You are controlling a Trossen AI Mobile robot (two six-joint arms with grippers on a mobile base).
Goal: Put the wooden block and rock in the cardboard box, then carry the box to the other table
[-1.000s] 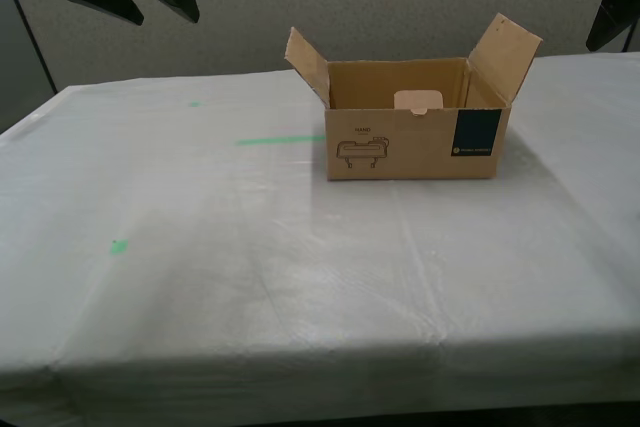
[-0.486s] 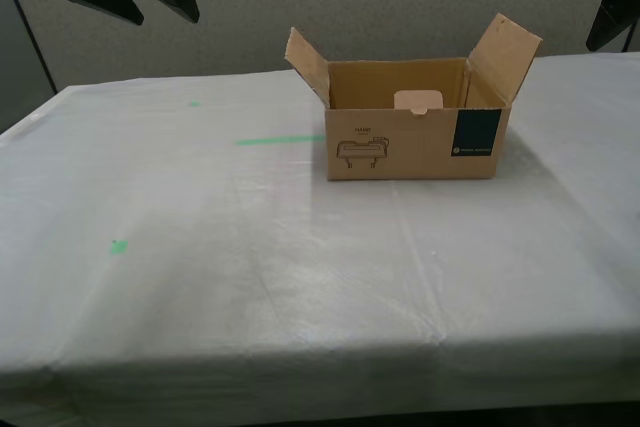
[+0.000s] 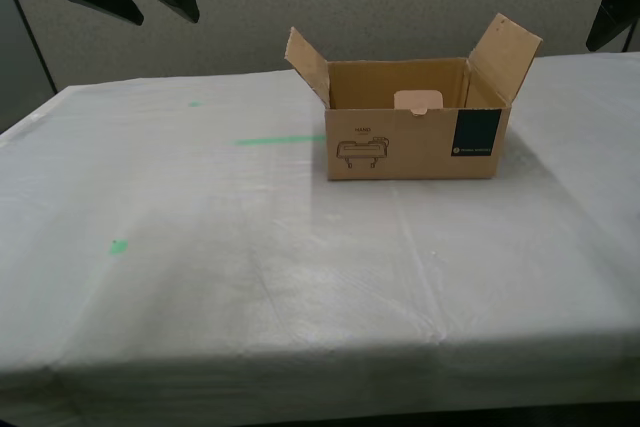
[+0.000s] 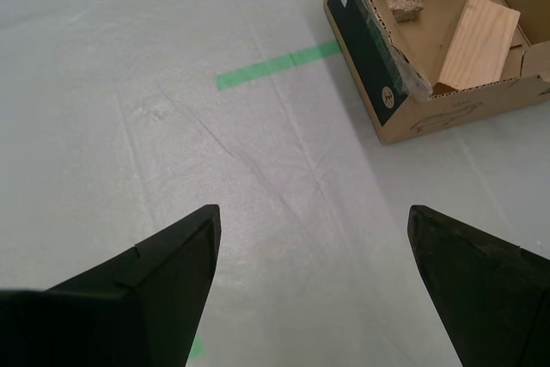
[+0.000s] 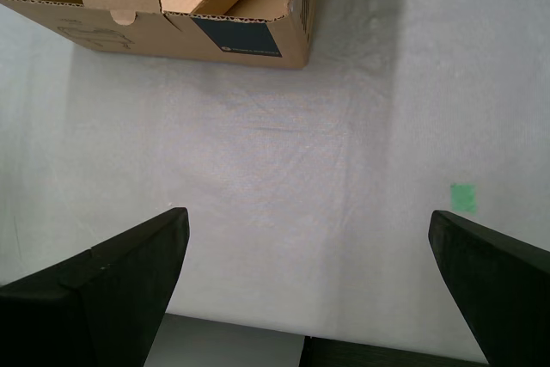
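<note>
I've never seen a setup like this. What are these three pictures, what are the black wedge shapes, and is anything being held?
This is a wheeled robot with two arms, each ending in a claw. One picture comes from a camera on the robot's body; it looks across a table covered in white cloth. On it stands an open cardboard box, beside a strip of green tape.

The other two pictures come from cameras mounted on the claws. The black wedges are the claw fingers: my second claw and my first claw.

Both claws are open, hang above the cloth and hold nothing.

Looking down from my second claw, you can see inside the box: a wooden block leaning there and a small rock.
</note>
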